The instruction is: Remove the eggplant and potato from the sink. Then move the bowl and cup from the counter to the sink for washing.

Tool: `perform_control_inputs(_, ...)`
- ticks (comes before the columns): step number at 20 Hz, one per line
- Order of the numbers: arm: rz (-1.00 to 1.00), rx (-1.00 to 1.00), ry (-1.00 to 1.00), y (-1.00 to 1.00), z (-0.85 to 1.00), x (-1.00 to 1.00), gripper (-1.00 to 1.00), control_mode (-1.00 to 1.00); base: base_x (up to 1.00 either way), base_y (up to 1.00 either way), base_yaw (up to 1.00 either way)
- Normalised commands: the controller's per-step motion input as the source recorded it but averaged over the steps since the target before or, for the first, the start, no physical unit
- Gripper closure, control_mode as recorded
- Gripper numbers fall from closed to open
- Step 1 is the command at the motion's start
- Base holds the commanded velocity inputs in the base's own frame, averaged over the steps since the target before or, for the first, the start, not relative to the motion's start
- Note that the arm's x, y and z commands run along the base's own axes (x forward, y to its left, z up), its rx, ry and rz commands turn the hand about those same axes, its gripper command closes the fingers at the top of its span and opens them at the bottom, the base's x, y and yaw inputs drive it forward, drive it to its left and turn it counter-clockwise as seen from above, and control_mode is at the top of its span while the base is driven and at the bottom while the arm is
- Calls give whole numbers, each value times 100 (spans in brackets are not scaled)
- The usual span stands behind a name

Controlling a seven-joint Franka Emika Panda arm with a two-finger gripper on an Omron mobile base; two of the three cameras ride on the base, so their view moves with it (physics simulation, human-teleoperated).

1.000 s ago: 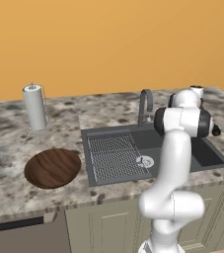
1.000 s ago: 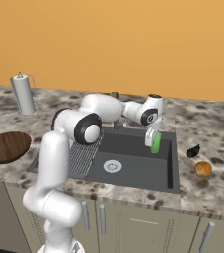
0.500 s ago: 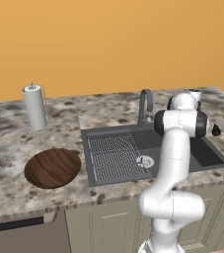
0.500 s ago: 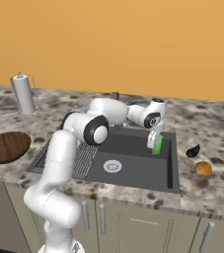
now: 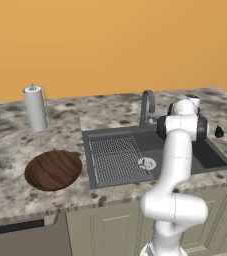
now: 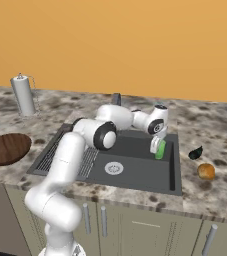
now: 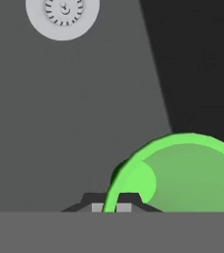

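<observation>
Two fingers of the gripper point(image 7: 111, 207) pinch the green cup's point(image 6: 159, 149) rim over the sink point(image 6: 135, 172); the drain point(image 7: 62, 16) sits at 11 o'clock.

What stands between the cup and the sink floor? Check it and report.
Nothing visible does. The gripper is shut on the rim of the green cup, over the sink. Grey basin floor lies below, with the drain off to one side.
</observation>
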Motion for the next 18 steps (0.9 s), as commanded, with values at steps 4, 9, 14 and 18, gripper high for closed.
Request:
perform_control_inputs(4,-5,0,0,-8,-36,31,100,-100,0,0,0)
perform_control_inputs(9,-5,0,0,-8,-35,24,100,-100,0,0,0)
perform_control_inputs(14,-4,0,0,-8,-36,20,100,-100,0,0,0)
perform_control_inputs(18,-4,0,0,-4,-40,12,100,-100,0,0,0)
